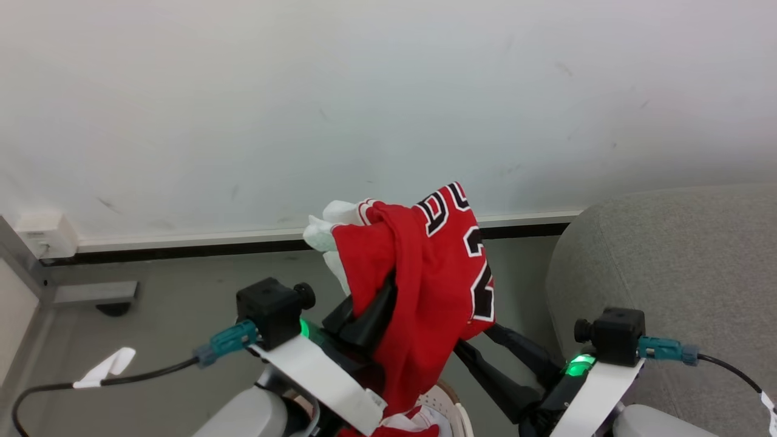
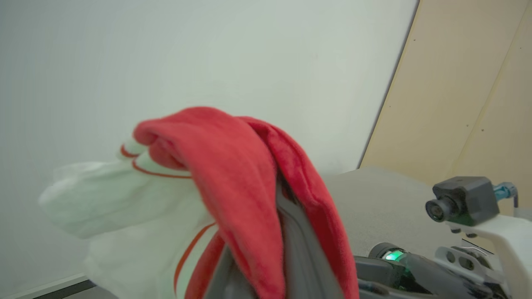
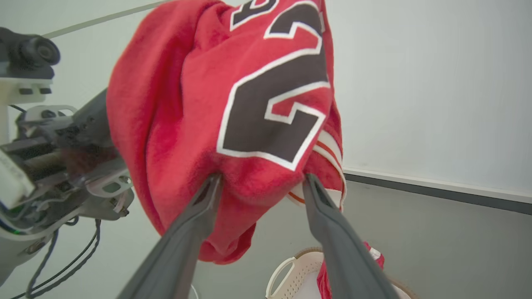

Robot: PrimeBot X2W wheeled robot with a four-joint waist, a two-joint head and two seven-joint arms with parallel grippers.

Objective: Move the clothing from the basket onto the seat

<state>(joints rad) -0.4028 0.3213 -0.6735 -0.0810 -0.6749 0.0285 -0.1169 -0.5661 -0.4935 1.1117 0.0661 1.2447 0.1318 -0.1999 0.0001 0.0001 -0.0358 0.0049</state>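
A red jersey with black white-edged numerals and a white part hangs in the air from my left gripper, which is shut on it; the cloth drapes over the fingers and hides the tips. My right gripper stands open just under the jersey, one finger on each side of a bulging lower fold. Below, the cream perforated basket holds more red clothing; its rim shows at the head view's bottom. The grey seat lies to the right.
A pale wall with a dark baseboard runs behind, above grey floor. A white box sits on the wall at the left. A beige panel rises beyond the seat.
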